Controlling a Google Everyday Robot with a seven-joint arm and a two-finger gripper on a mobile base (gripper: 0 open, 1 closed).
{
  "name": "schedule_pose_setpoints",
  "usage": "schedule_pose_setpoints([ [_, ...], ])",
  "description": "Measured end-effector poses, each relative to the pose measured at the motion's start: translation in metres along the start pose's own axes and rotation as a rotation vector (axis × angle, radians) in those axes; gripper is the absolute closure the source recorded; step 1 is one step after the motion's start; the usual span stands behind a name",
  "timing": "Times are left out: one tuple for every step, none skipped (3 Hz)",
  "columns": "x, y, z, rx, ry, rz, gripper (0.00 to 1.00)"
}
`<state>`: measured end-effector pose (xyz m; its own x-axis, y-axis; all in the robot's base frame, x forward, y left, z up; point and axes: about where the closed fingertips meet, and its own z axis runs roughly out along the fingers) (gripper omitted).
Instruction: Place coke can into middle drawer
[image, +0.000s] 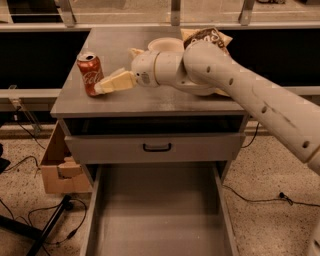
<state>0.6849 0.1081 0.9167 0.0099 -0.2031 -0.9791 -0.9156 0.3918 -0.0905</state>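
Note:
The coke can (90, 73), red with white script and a silver top, stands upright on the left part of the grey cabinet top (150, 102). My gripper (103, 87) reaches in from the right on the white arm (235, 85) and sits right beside the can's lower right side, at or near touching it. The middle drawer (157, 215) is pulled out wide open below, with a bare grey floor and thin side walls, at the bottom of the view.
A white bowl (165, 45) and a chip bag (210, 36) sit at the back of the cabinet top, partly behind my arm. A closed grey drawer front with a black handle (156, 147) is above the open drawer. A cardboard box (59, 167) and cables lie on the floor at the left.

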Motion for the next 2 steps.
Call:
schedule_pose_setpoints([
  [0.006, -0.008, 0.036, 0.018, -0.044, 0.026, 0.00],
  [-0.005, -0.009, 0.060, 0.029, -0.087, 0.030, 0.18],
])
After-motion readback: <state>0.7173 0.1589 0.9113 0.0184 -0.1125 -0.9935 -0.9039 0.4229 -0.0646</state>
